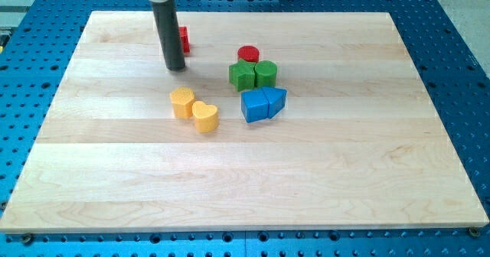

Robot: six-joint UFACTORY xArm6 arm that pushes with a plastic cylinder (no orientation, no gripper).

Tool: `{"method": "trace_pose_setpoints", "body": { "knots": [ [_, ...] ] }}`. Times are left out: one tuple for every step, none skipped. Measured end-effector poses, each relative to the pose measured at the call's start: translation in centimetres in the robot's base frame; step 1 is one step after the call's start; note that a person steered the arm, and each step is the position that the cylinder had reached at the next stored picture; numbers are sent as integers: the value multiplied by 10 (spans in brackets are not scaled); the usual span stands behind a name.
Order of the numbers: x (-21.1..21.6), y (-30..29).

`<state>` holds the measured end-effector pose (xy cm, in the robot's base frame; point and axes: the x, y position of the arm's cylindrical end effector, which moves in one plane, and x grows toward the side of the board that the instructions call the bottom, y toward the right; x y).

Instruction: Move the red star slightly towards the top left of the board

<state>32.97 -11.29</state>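
The red star (184, 40) lies near the board's top left and is mostly hidden behind the dark rod; only its right edge shows. My tip (175, 67) rests on the board just below and in front of the star, seemingly touching it or very close. A red cylinder (248, 54) sits right of centre near the view's top.
Below the red cylinder are a green star-like block (242, 75) and a green cylinder (266, 73). A blue cube (253, 105) and a blue triangular block (276, 101) lie below them. A yellow hexagon-like block (182, 102) and a yellow heart (205, 117) lie below my tip. The wooden board (344, 180) sits on a blue perforated table.
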Motion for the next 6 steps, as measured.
{"method": "trace_pose_setpoints", "body": {
  "knots": [
    [-12,19],
    [-28,36],
    [-33,-40],
    [-43,-31],
    [-50,-9],
    [-5,19]
  ]
}}
